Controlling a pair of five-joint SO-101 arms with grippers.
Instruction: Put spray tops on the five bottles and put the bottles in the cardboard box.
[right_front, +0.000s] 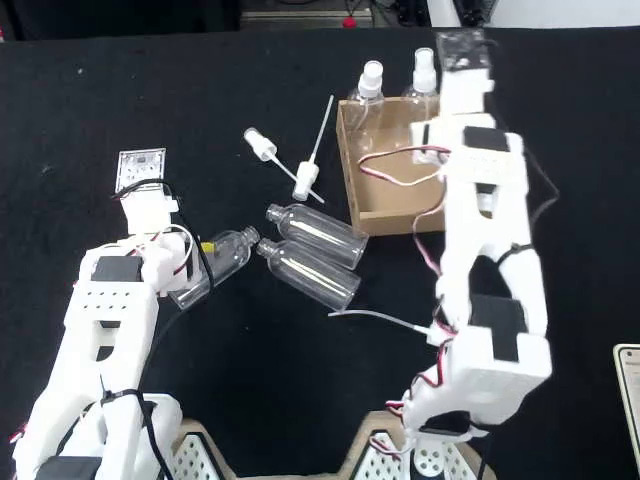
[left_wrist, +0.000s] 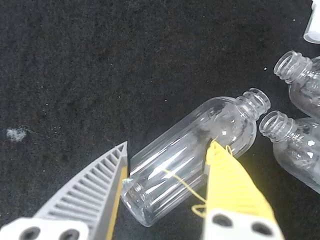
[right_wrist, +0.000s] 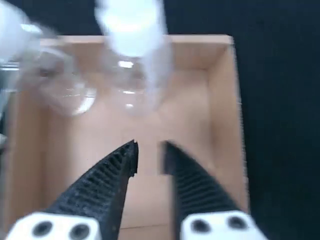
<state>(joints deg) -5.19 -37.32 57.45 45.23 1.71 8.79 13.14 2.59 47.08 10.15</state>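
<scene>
The black, slightly fuzzy desk (right_front: 150, 60) is taking up nearly the whole high view. A thin strip of room is peeking in along the top edge: dark gear, a few cables, and a pale patch in the upper right corner.

The left tool (left_wrist: 170, 147) is sitting at the left of the frame, closing on a clear plastic bottle (left_wrist: 190, 125). Its grey finger (left_wrist: 107, 175) is on one side and its yellow finger (left_wrist: 227, 175) on the other. The bottle is lying on its side on the desk with its neck open.

Two more clear open-necked bottles (right_front: 315, 232) (right_front: 310, 273) are lying just beside it, mid-frame. Two loose white spray tops (right_front: 260, 145) (right_front: 308, 178) are resting above them.

The brown cardboard box (right_front: 392, 218) is sitting upper right of centre. Two capped bottles (right_front: 370, 95) (right_front: 423, 75) are standing along its far side.

The right tool (right_wrist: 150, 146) is hanging over the box, fingers only narrowly apart and gripping nothing.

As for labels, a card is poking in at the right edge. The print on it is too small to read.
</scene>
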